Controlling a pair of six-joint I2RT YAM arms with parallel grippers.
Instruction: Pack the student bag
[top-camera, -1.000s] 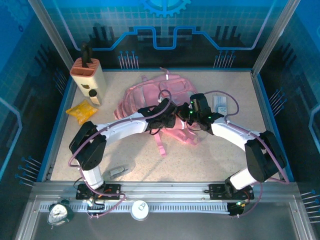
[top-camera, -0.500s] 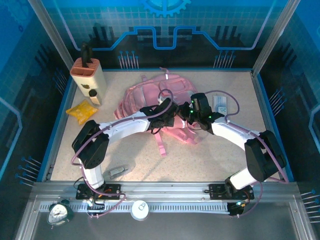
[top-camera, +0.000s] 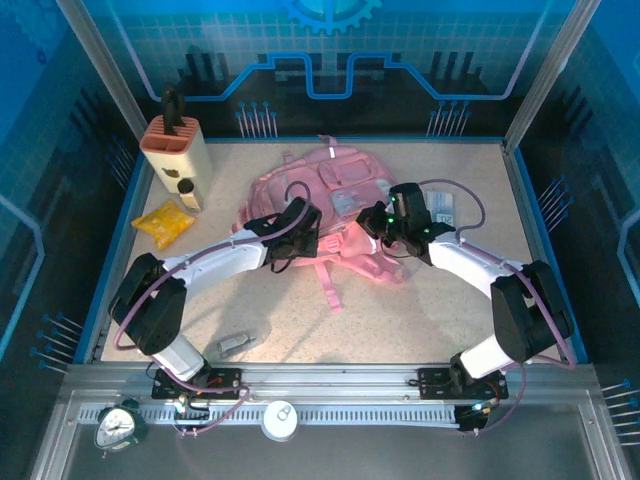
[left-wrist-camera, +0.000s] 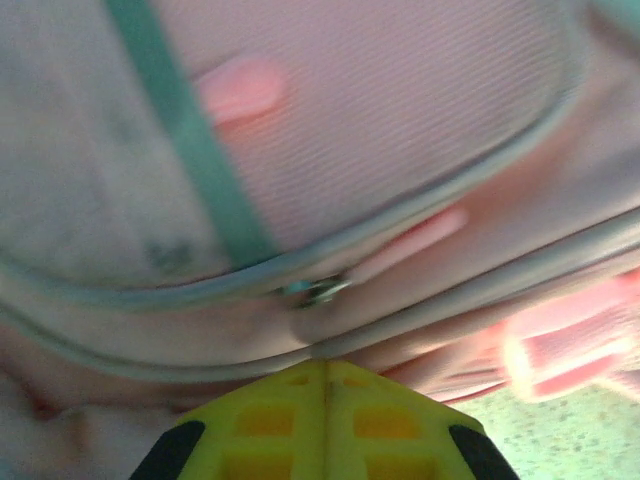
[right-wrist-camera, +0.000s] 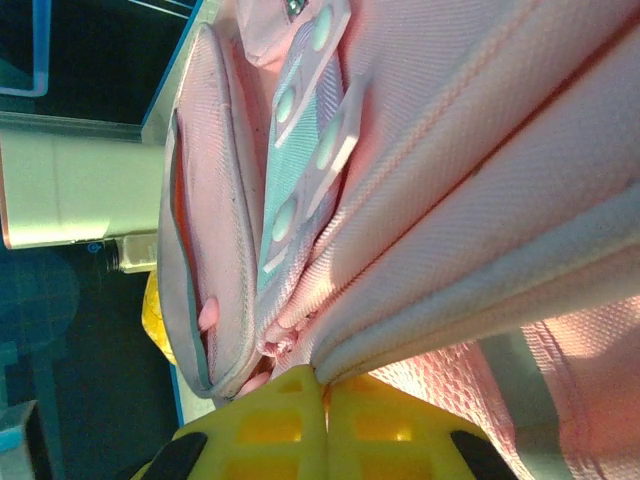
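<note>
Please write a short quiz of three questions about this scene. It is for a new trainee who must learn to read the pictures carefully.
1. True or false: the yellow packet lies inside the bag.
2. What does the right pincer grip? A) a fold of the bag B) the packet C) nothing
3. Fill the gap: the left pincer is ___ (open or shut).

Key: 1 false, it lies on the table, left of the bag. 2 A. 3 shut.

2 arms reach inward; left end effector (left-wrist-camera: 325, 368), right end effector (right-wrist-camera: 322, 375) closed.
</note>
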